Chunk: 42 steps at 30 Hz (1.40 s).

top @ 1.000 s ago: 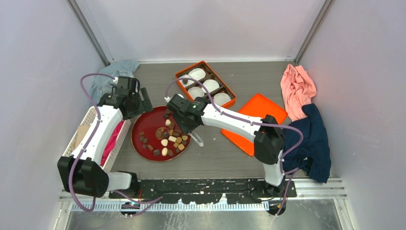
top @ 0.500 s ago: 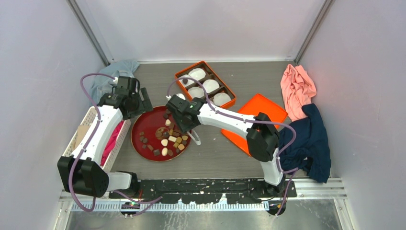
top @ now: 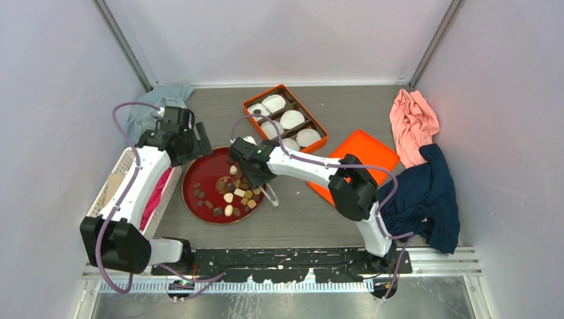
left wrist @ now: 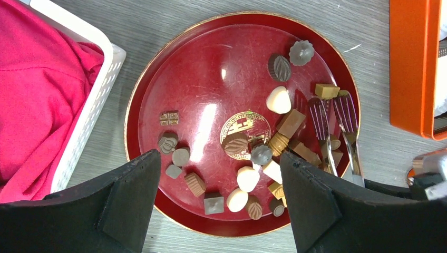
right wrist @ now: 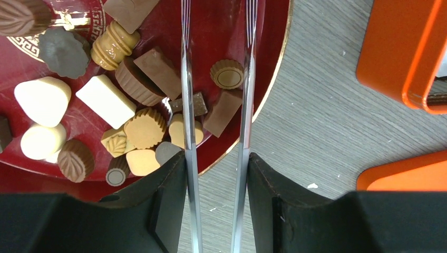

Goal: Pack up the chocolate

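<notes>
The right gripper [right wrist: 217, 169] is closed on a pair of metal tongs [right wrist: 185, 79], with one finger pressing each blade from outside. The blades themselves stand apart and we see nothing held between them. They run straight forward from the fingers and out over the right part of the red plate [right wrist: 266, 47].

The chocolate [left wrist: 248, 178] is loose on this plate, mostly crowded in the half nearer to the tongs. It therefore lies ahead of the right gripper and under the blades. A round caramel piece [right wrist: 227, 74] sits in the gap between the blades, close to the right one. A brown bar [right wrist: 224, 112] lies beside it, with its long axis slanted across the line of the blades. We judge that the next grasp needs the tongs lowered and squeezed around one single piece.

The left gripper [left wrist: 219, 158] hangs above the plate, wide open and empty, so the right arm is the one ready to pick.

The right wrist view cuts off the tongs' tips. The left wrist view shows them near a tan cube [left wrist: 327, 90] at the plate's right rim. The top view shows the orange box [top: 264, 95], which is beyond the plate and has white paper cups inside.
</notes>
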Each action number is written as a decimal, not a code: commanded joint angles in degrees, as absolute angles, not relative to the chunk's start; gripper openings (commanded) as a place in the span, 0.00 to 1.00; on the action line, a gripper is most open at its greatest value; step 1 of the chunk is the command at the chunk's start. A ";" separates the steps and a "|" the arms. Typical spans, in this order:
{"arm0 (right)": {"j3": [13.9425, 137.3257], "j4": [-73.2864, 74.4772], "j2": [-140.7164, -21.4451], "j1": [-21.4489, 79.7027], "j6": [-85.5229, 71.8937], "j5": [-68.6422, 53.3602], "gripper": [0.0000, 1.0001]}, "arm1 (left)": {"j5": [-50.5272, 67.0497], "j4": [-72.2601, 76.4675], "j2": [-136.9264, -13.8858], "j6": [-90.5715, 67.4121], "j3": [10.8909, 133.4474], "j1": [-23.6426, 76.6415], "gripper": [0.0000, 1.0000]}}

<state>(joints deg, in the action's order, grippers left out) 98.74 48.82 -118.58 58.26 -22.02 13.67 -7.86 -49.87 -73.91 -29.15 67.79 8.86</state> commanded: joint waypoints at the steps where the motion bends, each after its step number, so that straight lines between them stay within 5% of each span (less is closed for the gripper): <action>1: 101.69 46.78 -118.96 57.84 -21.84 14.84 0.49 | -7.21 -47.67 -73.05 -28.32 67.45 8.62 0.84; 20: 105.36 47.05 -122.19 55.98 -20.58 12.95 0.48 | -7.03 -47.35 -72.69 -28.65 67.06 8.61 0.84; 31: 105.53 46.80 -116.96 55.92 -20.50 11.64 0.28 | -5.54 -46.87 -72.28 -28.86 66.75 8.74 0.83; 42: 107.35 45.15 -110.05 55.33 -17.58 16.97 0.27 | -2.63 -46.14 -72.12 -29.21 66.87 8.70 0.83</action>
<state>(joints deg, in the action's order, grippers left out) 103.39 48.40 -116.01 56.10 -19.66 13.23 -4.75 -48.58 -73.89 -29.36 66.61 8.86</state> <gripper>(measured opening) 0.424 0.836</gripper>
